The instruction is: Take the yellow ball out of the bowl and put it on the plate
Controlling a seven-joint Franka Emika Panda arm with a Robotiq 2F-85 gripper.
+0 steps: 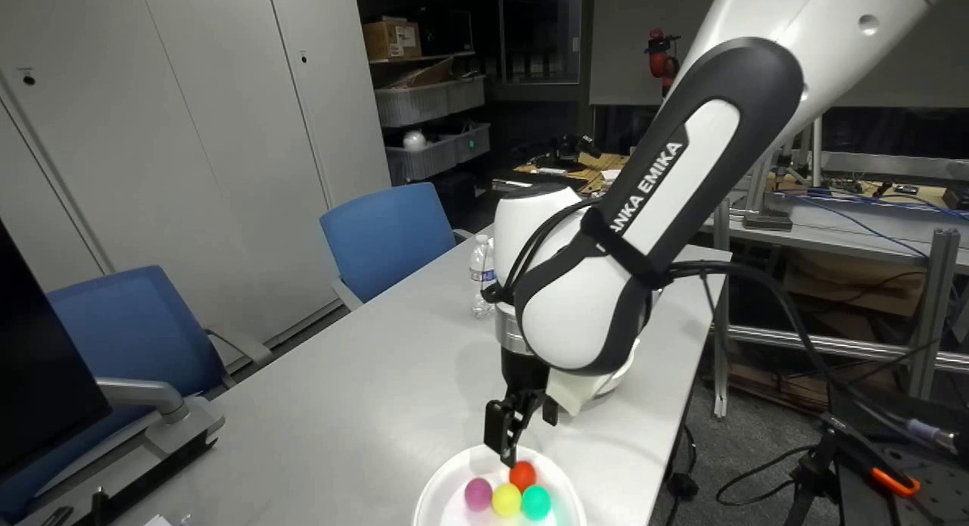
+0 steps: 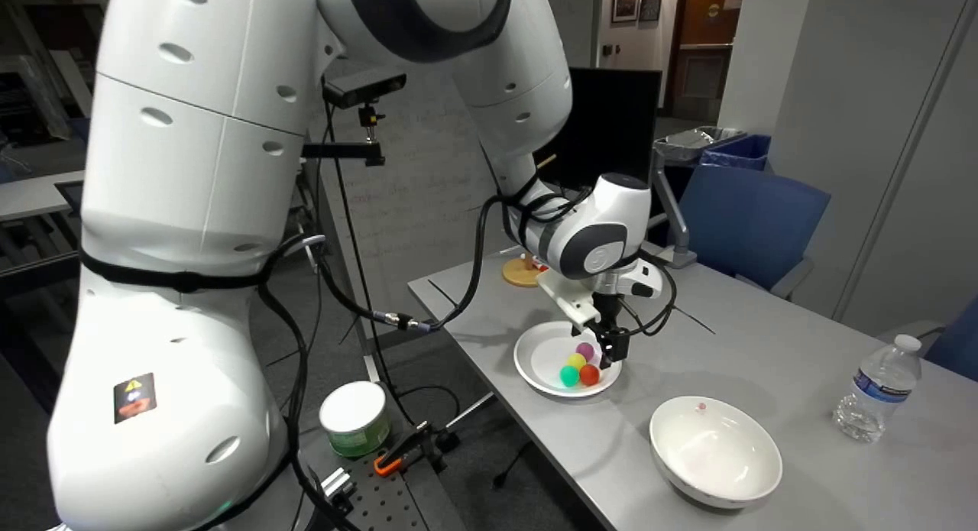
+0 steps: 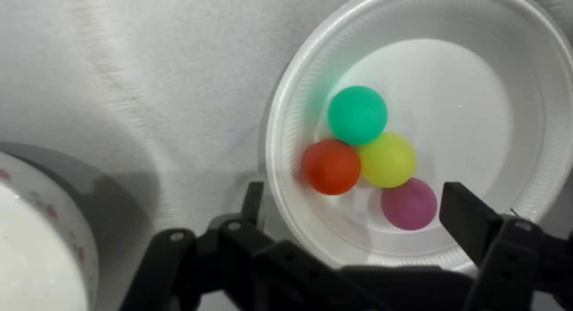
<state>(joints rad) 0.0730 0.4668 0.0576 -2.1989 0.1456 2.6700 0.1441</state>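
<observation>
The yellow ball (image 3: 387,160) lies on the white plate (image 3: 465,91), touching the balls around it. Both exterior views also show the yellow ball (image 1: 506,500) (image 2: 576,361) on the plate (image 1: 452,487) (image 2: 541,359). The white bowl (image 2: 714,454) stands apart from the plate and holds nothing visible. Part of the bowl (image 3: 36,248) shows at the left edge of the wrist view. My gripper (image 3: 353,188) is open and empty, above the plate's edge. In both exterior views the gripper (image 1: 528,435) (image 2: 594,348) points down over the plate's bowl-side rim.
A red ball (image 3: 331,167), a teal ball (image 3: 357,115) and a purple ball (image 3: 409,204) share the plate with the yellow ball. A water bottle (image 2: 879,390) stands on the table beyond the bowl. A monitor (image 2: 611,130) stands at the table's far end.
</observation>
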